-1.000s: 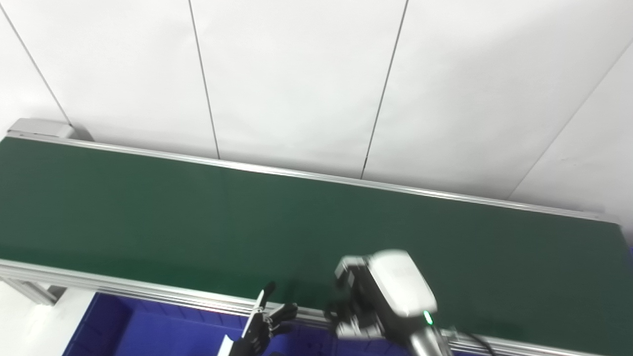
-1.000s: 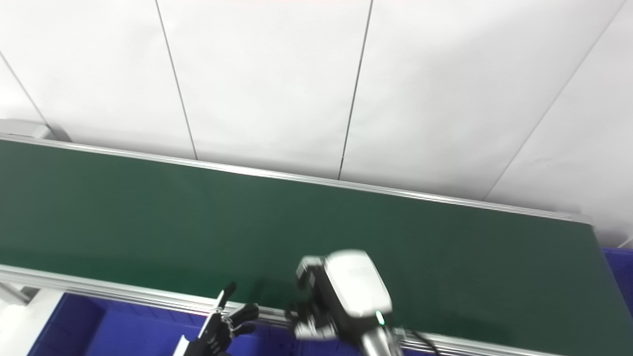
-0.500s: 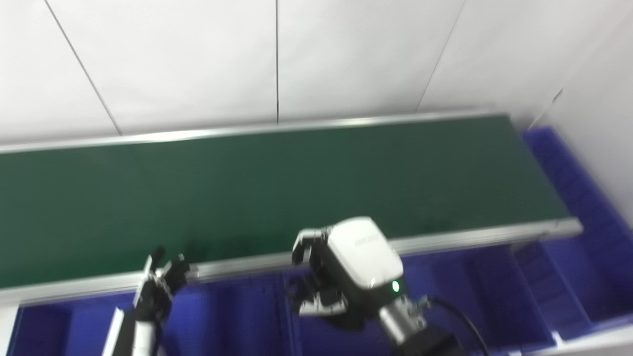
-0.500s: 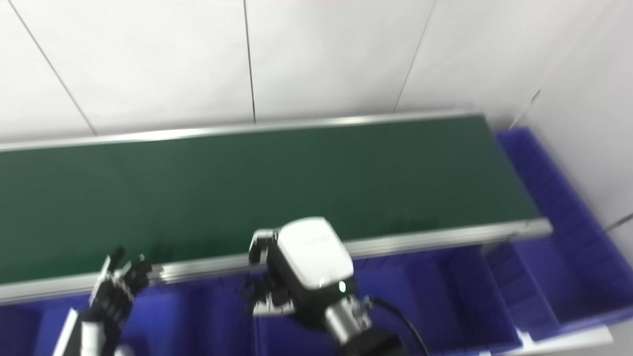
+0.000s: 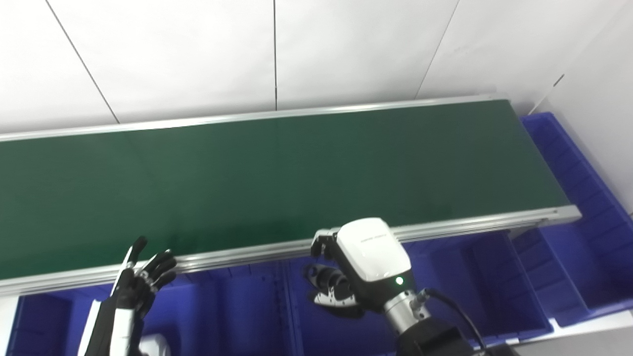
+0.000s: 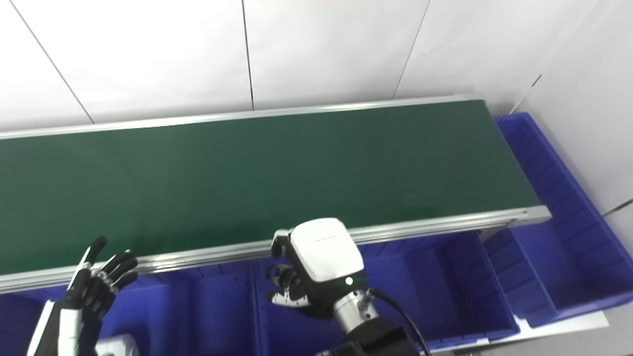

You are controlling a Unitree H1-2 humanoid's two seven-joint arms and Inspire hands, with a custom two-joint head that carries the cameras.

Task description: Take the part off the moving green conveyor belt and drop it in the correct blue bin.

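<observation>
The green conveyor belt [image 5: 277, 168] runs across the view, and I see no part lying on it. My right hand [image 5: 353, 269] hangs just in front of the belt's near rail, over a middle blue bin [image 5: 435, 296]. Its white back faces me and its fingers [image 5: 322, 243] are curled in around a small dark rounded part [image 5: 325, 279], which is mostly hidden. My left hand [image 6: 96, 282] is open with its fingers spread, held up near the rail at the lower left and holding nothing.
A row of blue bins with dividers [image 5: 289, 306] lines the belt's near side. A larger blue bin [image 5: 568, 158] stands at the belt's right end. A white object [image 6: 116, 343] shows in the leftmost bin. White wall panels stand behind the belt.
The camera swung right, bringing the bins and the belt's right end into view. My right hand went from over the belt's near edge to over a bin. The left hand stayed open.
</observation>
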